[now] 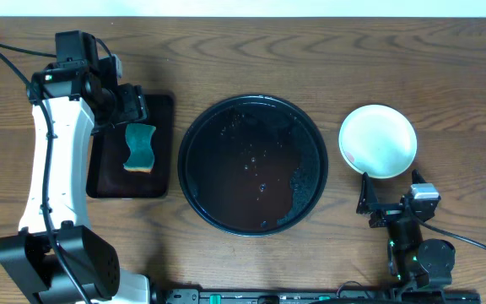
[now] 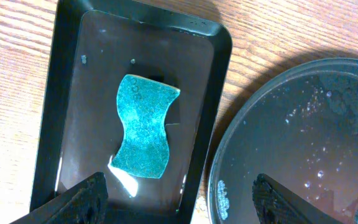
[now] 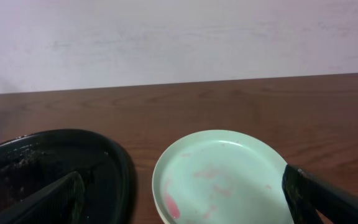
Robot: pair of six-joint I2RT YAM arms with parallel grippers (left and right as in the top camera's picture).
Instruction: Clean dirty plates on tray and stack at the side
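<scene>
The large round black tray [image 1: 194, 135] lies mid-table, wet, with suds and droplets and no plate on it; its rim also shows in the left wrist view [image 2: 229, 134] and the right wrist view [image 3: 120, 165]. One pale blue dirty plate [image 1: 378, 139] rests on the wood right of the tray, with faint red smears [image 3: 173, 205] on its face. My right gripper [image 1: 389, 194] hovers open just in front of that plate [image 3: 222, 174], holding nothing. My left gripper [image 1: 133, 114] is open over the far end of the small rectangular tray, its fingers [image 2: 73, 202] spread wide.
A rectangular black tray [image 1: 163, 169] at the left holds a teal sponge [image 1: 139, 148], which lies flat in a film of water [image 2: 143, 126]. Bare wooden table surrounds both trays. A pale wall stands beyond the table's far edge [image 3: 179, 37].
</scene>
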